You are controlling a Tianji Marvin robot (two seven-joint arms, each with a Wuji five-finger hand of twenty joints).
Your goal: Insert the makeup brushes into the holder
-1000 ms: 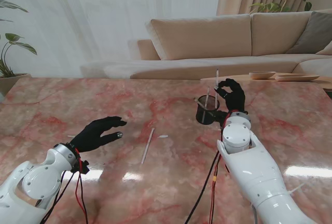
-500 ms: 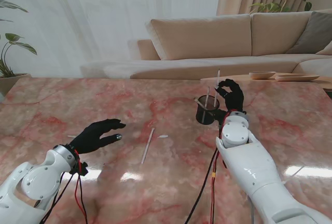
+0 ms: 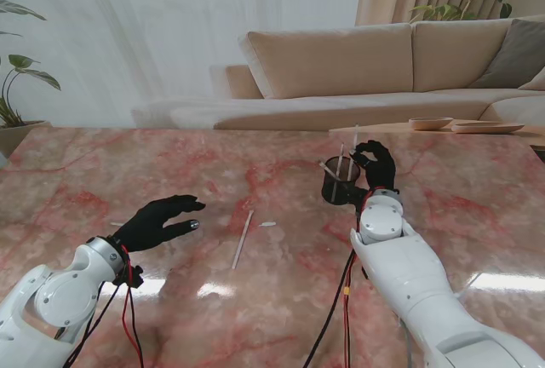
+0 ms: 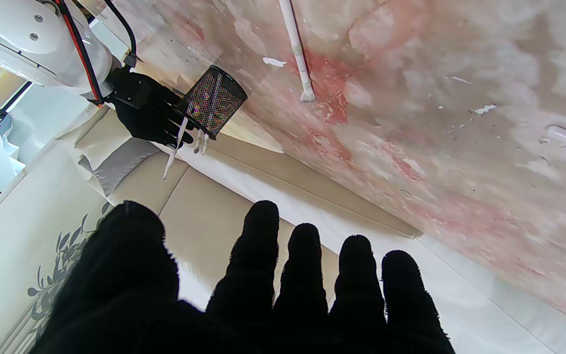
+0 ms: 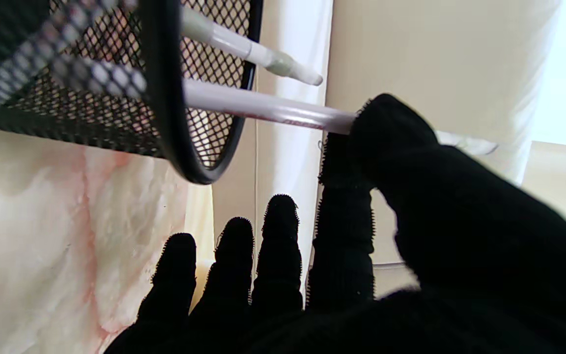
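Right hand (image 3: 377,162) pinches slim white makeup brush (image 5: 263,107), tip inside black mesh cup holder (image 3: 341,186), centre-right of stand view. Keep shaft upright; release only once bottomed. Left hand (image 3: 158,220) spread, idle.

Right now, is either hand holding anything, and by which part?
Right hand pinches a white makeup brush partway up its handle, lower end already inside the mesh holder. Left hand holds nothing.

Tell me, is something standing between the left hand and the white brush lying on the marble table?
Nothing visible does. The open left hand hovers apart from the white makeup brush, with only bare pink marble table between them.
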